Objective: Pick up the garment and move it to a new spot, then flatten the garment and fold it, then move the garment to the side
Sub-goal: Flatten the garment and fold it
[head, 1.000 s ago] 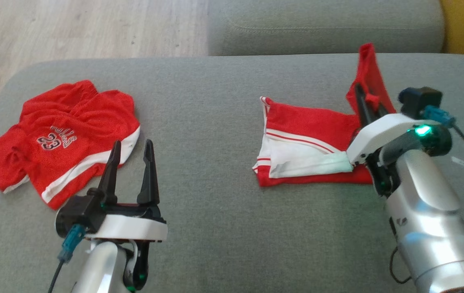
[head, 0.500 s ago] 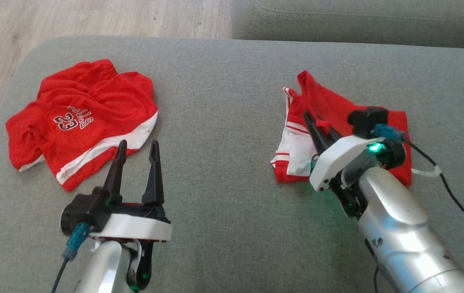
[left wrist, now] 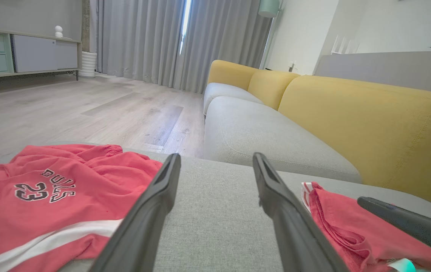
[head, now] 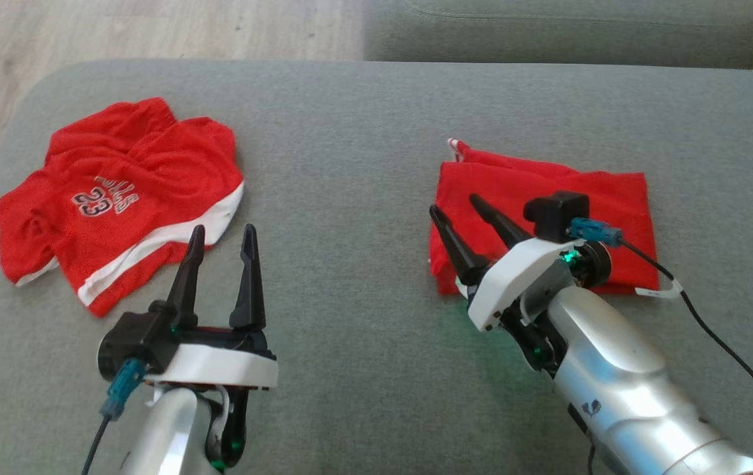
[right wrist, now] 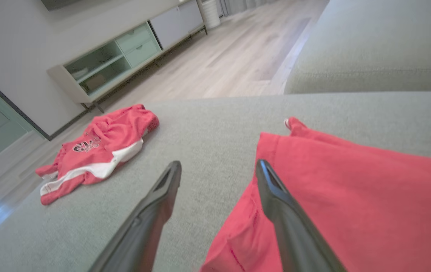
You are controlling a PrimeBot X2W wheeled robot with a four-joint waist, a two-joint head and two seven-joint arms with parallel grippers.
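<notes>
Garment lies just under R gripper, fingers spread.

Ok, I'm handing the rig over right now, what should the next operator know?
Left gripper: open, empty, over the grey cushion, beside the red 23 garment.
Right gripper: open, empty, at the left edge of the folded garment.
Done: folded garment lies flat on the cushion.
Left: move it to the side.
</notes>
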